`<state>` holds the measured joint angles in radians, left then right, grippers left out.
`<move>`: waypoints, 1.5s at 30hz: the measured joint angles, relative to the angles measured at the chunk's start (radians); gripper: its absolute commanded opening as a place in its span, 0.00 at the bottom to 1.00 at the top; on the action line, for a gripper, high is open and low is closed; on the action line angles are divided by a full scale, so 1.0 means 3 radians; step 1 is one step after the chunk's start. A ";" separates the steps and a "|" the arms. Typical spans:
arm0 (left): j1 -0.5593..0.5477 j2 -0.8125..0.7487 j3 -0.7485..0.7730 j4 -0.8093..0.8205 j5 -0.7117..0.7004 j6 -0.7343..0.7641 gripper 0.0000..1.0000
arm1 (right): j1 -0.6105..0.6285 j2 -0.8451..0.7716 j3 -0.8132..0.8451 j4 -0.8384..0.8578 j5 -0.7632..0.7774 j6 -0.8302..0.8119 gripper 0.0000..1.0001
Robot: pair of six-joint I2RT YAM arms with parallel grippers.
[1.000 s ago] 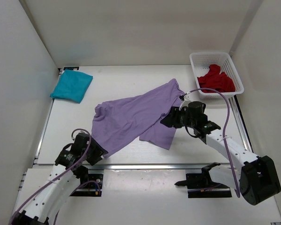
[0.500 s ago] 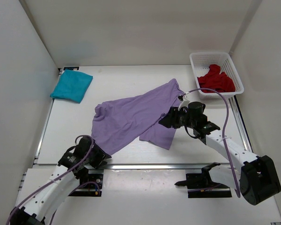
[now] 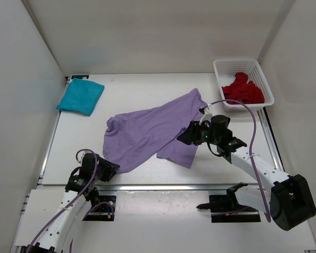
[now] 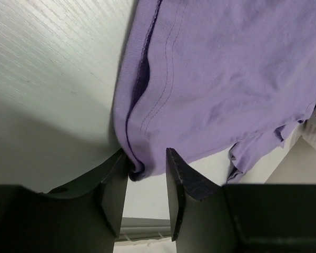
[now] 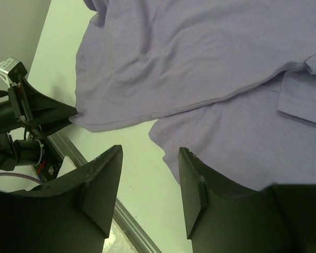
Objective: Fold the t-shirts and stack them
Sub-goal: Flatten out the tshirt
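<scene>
Left gripper (image 4: 146, 159): jaws are apart around the near corner hem of the lavender shirt (image 3: 147, 132). The cloth touches one finger, with a gap to the other, so it's not clamped. Right gripper (image 5: 150, 153): jaws are partly open with nothing in them, hovering over the shirt's right part. The shirt itself lies rumpled and unfolded across the middle of the table (image 3: 142, 87). The teal shirt (image 3: 80, 96) sits folded at the far left, and the dark red shirt (image 3: 243, 90) is bunched in the white basket (image 3: 219, 66) at the far right.

No legible text or labels
</scene>
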<state>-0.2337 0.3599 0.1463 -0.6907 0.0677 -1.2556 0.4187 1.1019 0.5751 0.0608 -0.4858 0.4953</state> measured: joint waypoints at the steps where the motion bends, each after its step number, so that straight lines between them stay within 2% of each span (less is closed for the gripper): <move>1: 0.0004 0.0005 -0.0001 0.0006 -0.0004 0.0024 0.37 | 0.0000 -0.0001 0.0000 0.0000 -0.0001 0.0003 0.45; 4: -0.0020 0.0041 -0.0027 0.0038 -0.0031 0.0037 0.25 | -0.0001 -0.0006 -0.0003 0.0001 -0.0003 0.0005 0.45; 9: -0.0154 0.0089 -0.0037 0.0075 -0.0081 0.0006 0.00 | -0.0008 -0.0008 -0.0015 0.0001 0.0001 0.0006 0.45; 15: -0.0052 0.0130 -0.0036 0.0158 -0.0038 0.0113 0.00 | -0.0141 -0.0006 -0.0062 -0.0005 0.0103 0.0010 0.47; 20: 0.0175 0.0559 0.0175 0.0572 0.0011 0.0303 0.00 | -0.0613 0.0041 -0.0111 -0.0055 0.0318 0.0045 0.47; 23: 0.0257 0.1300 0.0760 0.0815 0.0058 0.0584 0.00 | -0.0946 0.0150 -0.0109 -0.0058 0.0492 0.0083 0.46; 26: 0.0444 0.2216 0.1628 0.1021 0.0205 0.1015 0.00 | -0.1244 0.0304 -0.0109 -0.0061 0.0687 0.0093 0.46; 29: 0.0633 0.2594 0.2042 0.1286 0.0254 0.1296 0.00 | -0.1528 0.0497 -0.0109 -0.0064 0.0853 0.0093 0.47; 32: 0.0674 0.2614 0.2050 0.1488 0.0239 0.1392 0.00 | -0.1750 0.0694 -0.0104 -0.0062 0.0966 0.0093 0.47; 35: 0.0509 0.2609 0.1906 0.1722 0.0242 0.1456 0.00 | -0.1823 0.0942 -0.0033 -0.0107 0.1150 0.0081 0.47; 37: 0.0418 0.2602 0.1741 0.1834 0.0258 0.1489 0.00 | -0.1762 0.1128 0.0092 -0.0159 0.1274 0.0058 0.42; 41: 0.0299 0.2541 0.1437 0.1886 0.0292 0.1560 0.00 | -0.1624 0.1364 0.0376 -0.0221 0.1420 0.0004 0.41; 45: 0.0188 0.2359 0.1363 0.1873 0.0287 0.1663 0.00 | -0.1451 0.1493 0.0571 -0.0334 0.1586 -0.0015 0.34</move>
<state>-0.1772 1.0676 0.5552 -0.1287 0.1539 -0.7567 -0.0166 1.5497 0.7464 -0.0395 -0.0101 0.4908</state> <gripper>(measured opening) 0.028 0.366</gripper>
